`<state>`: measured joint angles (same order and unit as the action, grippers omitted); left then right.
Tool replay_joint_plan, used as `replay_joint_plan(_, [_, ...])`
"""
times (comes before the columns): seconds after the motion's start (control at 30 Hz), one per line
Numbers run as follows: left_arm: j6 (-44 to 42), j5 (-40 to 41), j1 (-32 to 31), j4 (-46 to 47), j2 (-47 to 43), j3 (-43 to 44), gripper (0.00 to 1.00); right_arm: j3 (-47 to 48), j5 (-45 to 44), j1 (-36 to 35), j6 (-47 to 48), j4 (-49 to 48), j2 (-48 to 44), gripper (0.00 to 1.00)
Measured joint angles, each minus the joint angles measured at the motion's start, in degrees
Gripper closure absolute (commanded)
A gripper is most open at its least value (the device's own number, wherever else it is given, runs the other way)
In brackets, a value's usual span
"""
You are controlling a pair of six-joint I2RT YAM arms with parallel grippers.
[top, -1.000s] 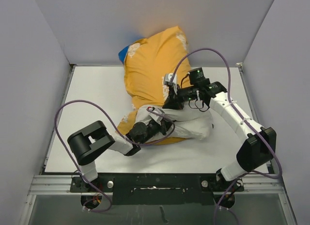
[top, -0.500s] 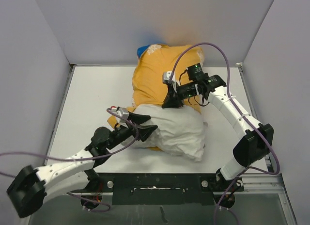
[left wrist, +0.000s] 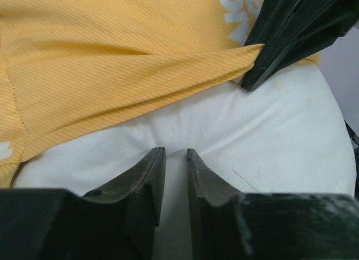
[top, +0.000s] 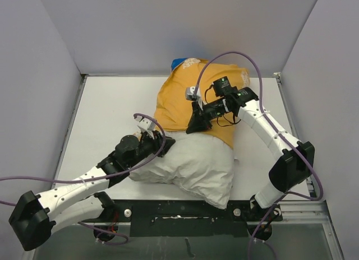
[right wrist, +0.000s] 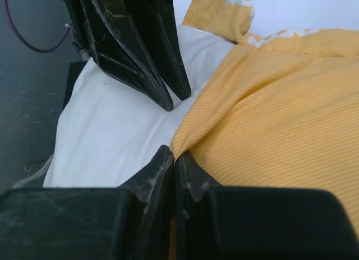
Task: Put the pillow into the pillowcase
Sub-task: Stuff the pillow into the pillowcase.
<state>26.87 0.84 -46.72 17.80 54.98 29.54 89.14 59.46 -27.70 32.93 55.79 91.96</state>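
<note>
The pillowcase, mustard-yellow side up with a blue corner at the back, lies at the table's far centre. The white pillow bulges out of its near opening toward the front edge. My right gripper is shut on the pillowcase's opening hem, fingertips pressed together. My left gripper rests on the pillow just below that hem. Its jaws stand narrowly apart with nothing held between them. The two grippers face each other closely.
The white table is boxed in by grey walls on the left, back and right. A black rail runs along the near edge. Purple cables loop over both arms.
The left arm stretched out; its gripper opened slightly and is now at the pillow nearer the hem. The pillowcase shifted right and more white pillow shows at the front.
</note>
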Motion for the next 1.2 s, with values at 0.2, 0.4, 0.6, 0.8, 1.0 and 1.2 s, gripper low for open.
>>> replay_joint_plan(0.2, [-1.16,0.17,0.07,-9.73,-9.6,0.85,0.5,0.02,-0.66,-0.04,-2.49,-0.79,1.25,1.0])
replay_joint_plan(0.4, [-2.16,-2.19,0.07,-20.41,-19.15,2.95,0.53,0.94,-0.81,-0.15,-3.89,-1.11,1.64,1.0])
replay_joint_plan(0.6, [-3.89,-6.03,0.09,-13.9,-10.19,0.22,0.94,4.83,-0.74,-1.6,-4.26,-0.39,3.37,1.0])
replay_joint_plan(0.8, [-9.7,-3.82,1.88,18.36,14.23,-6.1,1.0,7.72,-3.02,-8.48,1.88,1.18,6.54,1.0])
replay_joint_plan(1.0, [-10.86,12.46,1.6,48.72,31.74,-6.08,1.0,0.11,-6.51,-9.27,5.09,-5.16,4.46,1.0])
replay_joint_plan(1.2, [-7.87,24.09,-0.07,60.59,37.94,-6.34,0.7,-10.49,-10.95,-2.89,-1.09,-16.06,1.92,0.96])
